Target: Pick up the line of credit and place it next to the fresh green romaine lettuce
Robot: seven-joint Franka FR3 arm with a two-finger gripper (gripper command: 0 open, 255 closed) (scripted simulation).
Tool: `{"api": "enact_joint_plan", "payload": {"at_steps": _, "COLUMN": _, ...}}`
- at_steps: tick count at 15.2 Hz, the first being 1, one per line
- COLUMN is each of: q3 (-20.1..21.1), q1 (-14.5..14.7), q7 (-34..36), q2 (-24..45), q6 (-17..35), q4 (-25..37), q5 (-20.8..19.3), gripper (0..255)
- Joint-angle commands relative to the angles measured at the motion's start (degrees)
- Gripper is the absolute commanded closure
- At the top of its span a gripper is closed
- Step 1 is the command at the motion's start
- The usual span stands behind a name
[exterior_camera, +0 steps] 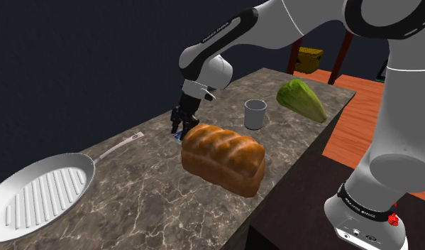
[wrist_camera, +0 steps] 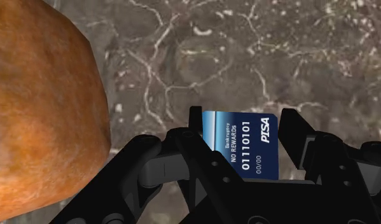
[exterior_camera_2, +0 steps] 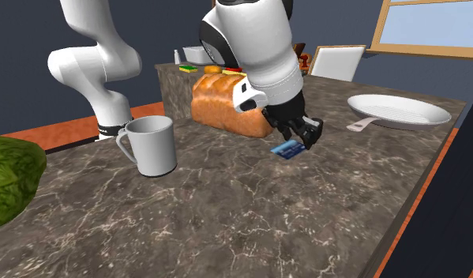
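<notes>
A blue credit card (wrist_camera: 243,146) with white print sits between my gripper's two black fingers, which clasp its side edges. My gripper (wrist_camera: 242,127) is shut on it. In the second exterior view the card (exterior_camera_2: 287,150) hangs tilted under the gripper (exterior_camera_2: 299,139), very low over the marble counter (exterior_camera_2: 250,213). In the shoulder view the gripper (exterior_camera: 179,128) is at the far end of the bread loaf (exterior_camera: 223,156). The green romaine lettuce (exterior_camera: 301,99) lies near the counter's far right corner, beyond the mug (exterior_camera: 255,113). The lettuce (exterior_camera_2: 9,185) is well away from the card.
A large brown bread loaf (exterior_camera_2: 223,103) lies right beside the gripper, close to the card (wrist_camera: 36,108). A grey mug (exterior_camera_2: 152,146) stands between the loaf and the lettuce. A white grill pan (exterior_camera: 40,192) lies at the counter's other end, its handle toward the gripper.
</notes>
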Motion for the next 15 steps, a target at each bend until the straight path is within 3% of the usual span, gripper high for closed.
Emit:
{"api": "enact_joint_plan", "payload": {"at_steps": 1, "q3": -0.11, "q1": -0.09, "q7": 0.76, "q2": -0.88, "q6": -1.18, "q4": 0.42, "q5": -0.38, "gripper": 255}}
{"api": "enact_joint_plan", "payload": {"at_steps": 15, "q3": -0.62, "q1": -0.56, "q7": 6.05, "q2": -6.13, "q6": -9.14, "q4": 4.25, "q5": -2.62, "gripper": 255}}
